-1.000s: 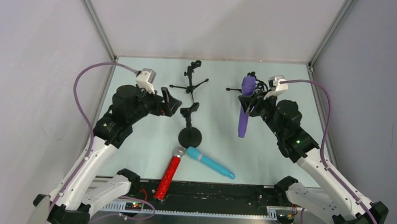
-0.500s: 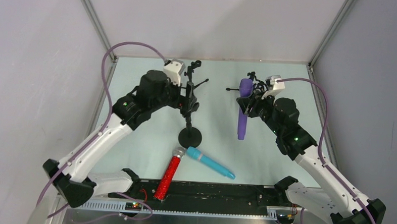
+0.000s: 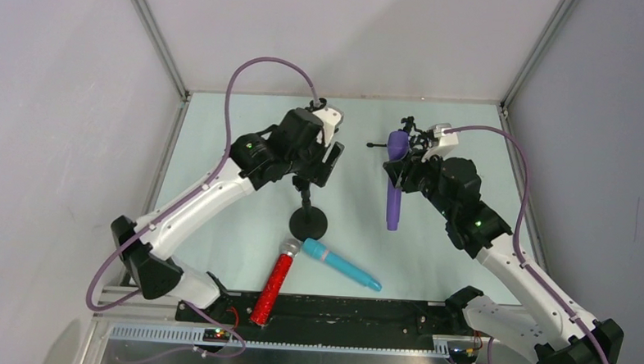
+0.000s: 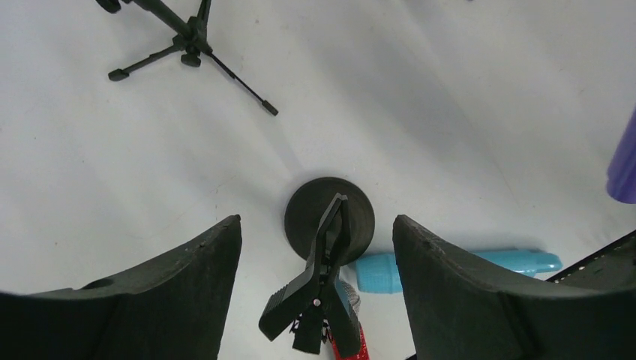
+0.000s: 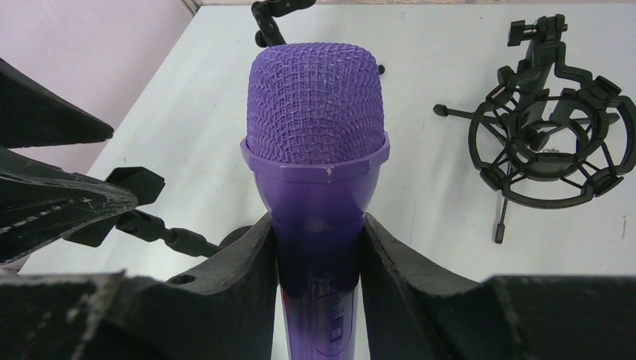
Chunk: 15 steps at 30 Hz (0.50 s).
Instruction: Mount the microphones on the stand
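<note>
Right gripper (image 5: 316, 225) clamped on the purple mic (image 5: 315, 112) just under its head; stiff, smooth, likely light, so hold the barrel and leave the tail free; left gripper (image 4: 315, 221) open astride the clip (image 4: 319, 292), having swung in from the left; red mic (image 3: 275, 285) and teal mic (image 3: 344, 265) lie loose near the base (image 3: 309, 224).

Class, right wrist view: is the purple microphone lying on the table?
No, the purple microphone is clamped in the right gripper, its head up off the table.
</note>
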Available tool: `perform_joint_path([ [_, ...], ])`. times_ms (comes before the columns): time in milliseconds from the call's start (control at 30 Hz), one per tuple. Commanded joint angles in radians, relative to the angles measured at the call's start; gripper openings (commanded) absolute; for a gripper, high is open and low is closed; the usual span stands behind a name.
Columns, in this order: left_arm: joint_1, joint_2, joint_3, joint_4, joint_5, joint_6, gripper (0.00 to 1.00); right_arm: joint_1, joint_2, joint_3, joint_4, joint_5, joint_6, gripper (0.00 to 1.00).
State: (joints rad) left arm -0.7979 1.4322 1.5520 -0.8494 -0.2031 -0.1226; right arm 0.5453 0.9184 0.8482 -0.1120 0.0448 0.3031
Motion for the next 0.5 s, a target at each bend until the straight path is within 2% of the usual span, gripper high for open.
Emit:
perform_joint_path([
  [0, -0.017, 0.045, 0.06, -0.102, -0.049, 0.048, 0.77, -0.005, -0.002, 0.011, 0.011, 0.012, -0.011, 0.0],
  [133, -0.028, 0.059, 0.05, -0.114, -0.065, 0.069, 0.73, -0.007, 0.002, 0.011, 0.007, 0.015, -0.012, 0.0],
  [267, -0.028, 0.076, 0.045, -0.112, -0.073, 0.101, 0.58, -0.007, 0.004, 0.008, 0.01, 0.008, -0.009, 0.0],
  [367, -0.028, 0.088, 0.05, -0.112, -0.076, 0.12, 0.52, -0.007, -0.001, 0.008, 0.014, 0.005, -0.014, 0.0],
  [433, -0.028, 0.095, 0.055, -0.11, -0.06, 0.146, 0.41, -0.009, -0.007, 0.008, 0.014, 0.011, -0.015, 0.0],
  [467, -0.028, 0.098, 0.058, -0.109, -0.056, 0.154, 0.31, -0.008, -0.009, 0.008, 0.015, 0.012, -0.015, 0.0],
])
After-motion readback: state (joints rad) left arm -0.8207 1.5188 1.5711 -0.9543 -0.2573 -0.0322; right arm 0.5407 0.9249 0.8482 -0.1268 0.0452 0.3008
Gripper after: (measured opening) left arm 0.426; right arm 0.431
